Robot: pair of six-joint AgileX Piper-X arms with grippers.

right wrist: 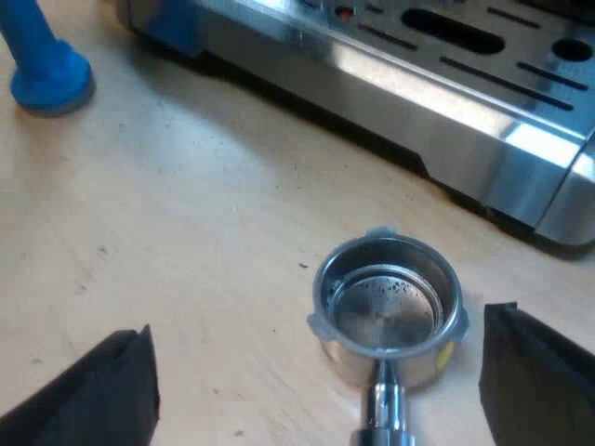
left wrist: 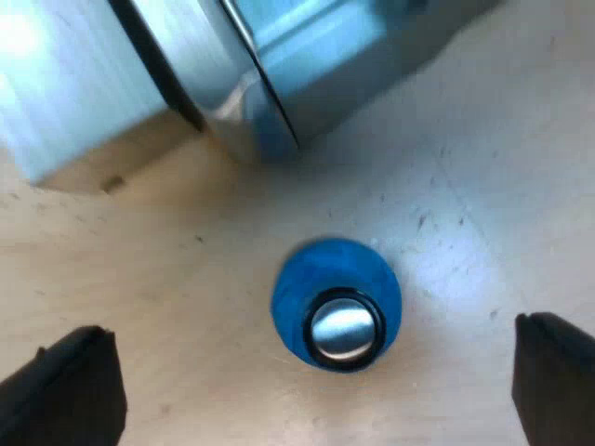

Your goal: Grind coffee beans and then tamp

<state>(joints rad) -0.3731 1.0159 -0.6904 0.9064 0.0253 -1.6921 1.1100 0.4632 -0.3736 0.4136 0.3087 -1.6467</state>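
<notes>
Right, both arms are poised over their tools and nothing is gripped yet. My left gripper (left wrist: pixel 311 372) hangs wide open, a black finger either side of the blue tamper (left wrist: pixel 335 302), which stands upright on the wooden table (left wrist: pixel 465 232) with its metal cap facing up at the camera. Taking the tamper as the dial's centre, the espresso machine (left wrist: pixel 139 65) sits near, at about eleven o'clock.

Over to the other arm: my right gripper (right wrist: pixel 316 372) is spread just as wide above the metal holder (right wrist: pixel 389 311), lying loose on the table (right wrist: pixel 186 204). Its basket looks empty bar a few dark specks, and its stem runs off at six o'clock towards the wrist. From the basket, the machine's steel front (right wrist: pixel 418 84) is at twelve o'clock, and the tamper (right wrist: pixel 46 70) stands well apart at ten.

My read is that we're at the very start: no grounds, so the grind comes first and the tamp must wait. The next move calls for the right fingers to drop and close on the handle, not the basket rim, keeping the holder level, while the left holds off on the tamper
</notes>
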